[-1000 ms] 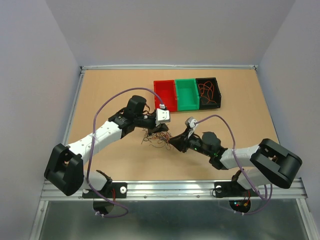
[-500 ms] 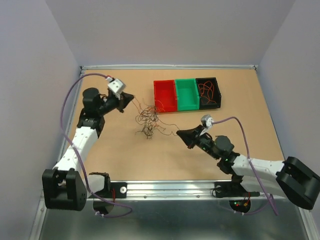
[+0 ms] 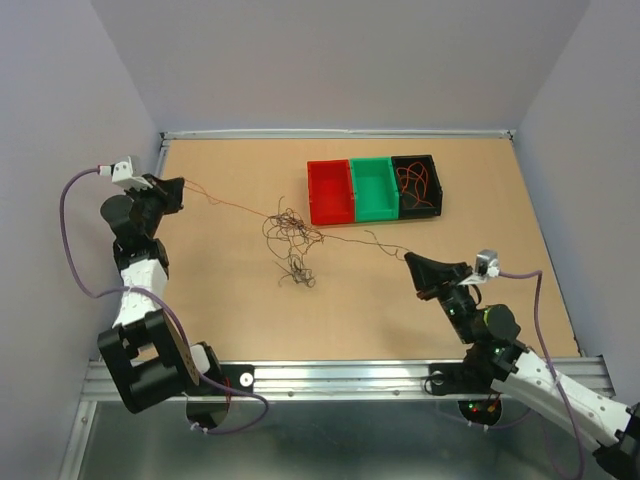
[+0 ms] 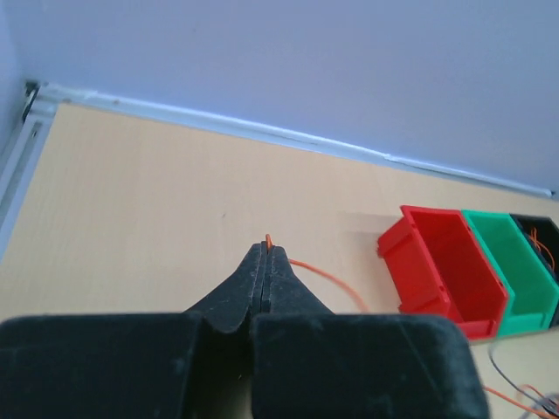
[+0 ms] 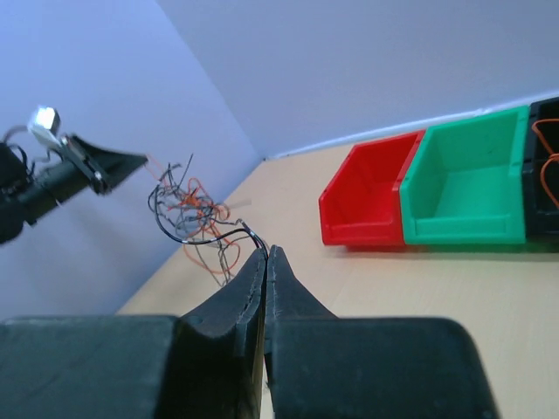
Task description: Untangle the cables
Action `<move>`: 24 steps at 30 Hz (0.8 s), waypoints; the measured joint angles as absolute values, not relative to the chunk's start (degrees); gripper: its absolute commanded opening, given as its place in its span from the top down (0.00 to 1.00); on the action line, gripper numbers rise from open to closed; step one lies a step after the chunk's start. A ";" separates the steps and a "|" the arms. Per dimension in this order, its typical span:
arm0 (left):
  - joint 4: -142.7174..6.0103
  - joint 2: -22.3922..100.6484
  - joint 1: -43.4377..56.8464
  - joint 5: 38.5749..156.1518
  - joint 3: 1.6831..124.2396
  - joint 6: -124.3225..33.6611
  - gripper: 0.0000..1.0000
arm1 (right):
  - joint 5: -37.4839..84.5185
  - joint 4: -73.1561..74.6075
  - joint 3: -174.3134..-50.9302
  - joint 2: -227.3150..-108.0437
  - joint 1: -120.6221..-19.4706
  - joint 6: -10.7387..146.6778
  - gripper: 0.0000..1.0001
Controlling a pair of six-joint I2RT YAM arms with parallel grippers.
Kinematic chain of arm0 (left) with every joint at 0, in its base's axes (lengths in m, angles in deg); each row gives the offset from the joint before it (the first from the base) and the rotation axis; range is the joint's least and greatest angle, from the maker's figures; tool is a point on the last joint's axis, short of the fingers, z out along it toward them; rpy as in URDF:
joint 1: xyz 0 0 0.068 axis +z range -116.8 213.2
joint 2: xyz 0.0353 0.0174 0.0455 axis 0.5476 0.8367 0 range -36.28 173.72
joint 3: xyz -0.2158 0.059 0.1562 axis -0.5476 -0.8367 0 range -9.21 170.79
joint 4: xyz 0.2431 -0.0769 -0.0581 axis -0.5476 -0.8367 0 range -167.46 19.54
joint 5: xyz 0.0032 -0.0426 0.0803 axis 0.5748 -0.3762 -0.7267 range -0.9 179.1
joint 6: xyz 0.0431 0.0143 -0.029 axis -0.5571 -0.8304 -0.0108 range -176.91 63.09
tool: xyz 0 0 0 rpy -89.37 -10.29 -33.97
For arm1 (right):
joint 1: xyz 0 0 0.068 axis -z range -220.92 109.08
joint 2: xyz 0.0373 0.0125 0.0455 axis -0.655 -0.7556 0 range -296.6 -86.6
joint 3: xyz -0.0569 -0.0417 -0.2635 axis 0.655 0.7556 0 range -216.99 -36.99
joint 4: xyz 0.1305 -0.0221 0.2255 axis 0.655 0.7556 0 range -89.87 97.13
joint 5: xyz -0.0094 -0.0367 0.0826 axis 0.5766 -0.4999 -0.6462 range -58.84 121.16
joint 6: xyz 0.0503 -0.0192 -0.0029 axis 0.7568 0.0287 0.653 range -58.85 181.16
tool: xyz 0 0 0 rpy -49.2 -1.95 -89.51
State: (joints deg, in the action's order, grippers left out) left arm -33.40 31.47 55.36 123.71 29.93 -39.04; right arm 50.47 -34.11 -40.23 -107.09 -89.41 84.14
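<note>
The cables form a loose tangle (image 3: 290,238) of red-orange and black wires hanging above the middle of the table; the right wrist view shows the tangle (image 5: 188,214) in the air. My left gripper (image 3: 180,186) is far out at the left back corner, shut on a red-orange cable (image 3: 230,203) that runs taut into the tangle. In the left wrist view the tips of the left gripper (image 4: 267,247) pinch the red-orange cable's end (image 4: 327,275). My right gripper (image 3: 408,258) is shut on a black cable (image 3: 360,240); the same black cable (image 5: 210,236) enters the right gripper (image 5: 269,251).
Red bin (image 3: 330,192), green bin (image 3: 374,188) and black bin (image 3: 417,185) stand in a row at the back right. The black bin holds a few red-orange wires. Grey walls enclose the table (image 3: 220,300) on three sides; a metal rail (image 3: 340,375) runs along the near edge.
Both arms have pulled apart: the left swung to the far left corner, the right drew back toward the right. The right gripper shut on a black cable. The tangle is stretched out between them.
</note>
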 measured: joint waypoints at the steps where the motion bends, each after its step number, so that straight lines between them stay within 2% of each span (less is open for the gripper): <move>1: -33.42 32.47 56.01 123.21 29.93 -38.23 1.00 | 51.76 -32.21 -40.23 -102.46 -89.43 84.12 0.99; 6: -34.67 33.98 57.72 118.51 29.91 -34.34 1.00 | 58.82 -19.99 -40.23 -88.34 -89.50 83.96 0.99; 13: -32.28 27.82 57.72 113.53 27.41 -33.38 1.00 | 63.30 -10.94 -40.26 -89.25 -89.69 84.07 0.99; 18: -29.09 23.75 57.69 113.18 25.32 -33.40 1.00 | 63.67 -9.56 -40.26 -89.32 -89.69 83.88 0.99; 19: -28.46 22.88 57.72 113.24 24.81 -33.36 1.00 | 63.65 -9.45 -40.26 -89.56 -89.69 83.83 0.94; 20: -27.48 22.24 57.72 113.92 24.35 -33.05 1.00 | 63.30 -9.52 -40.26 -90.13 -89.69 83.55 0.72; 23: -24.02 20.60 57.65 118.82 23.89 -32.20 1.00 | 58.45 -10.11 -40.47 -94.96 -89.69 81.86 0.38; 24: -23.10 19.86 57.39 120.87 24.00 -31.83 1.00 | 57.18 -10.24 -40.74 -96.93 -89.67 81.49 0.35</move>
State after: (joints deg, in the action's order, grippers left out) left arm -23.10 19.86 57.39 120.87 24.00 -31.83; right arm 57.18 -10.24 -40.74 -96.93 -89.67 81.49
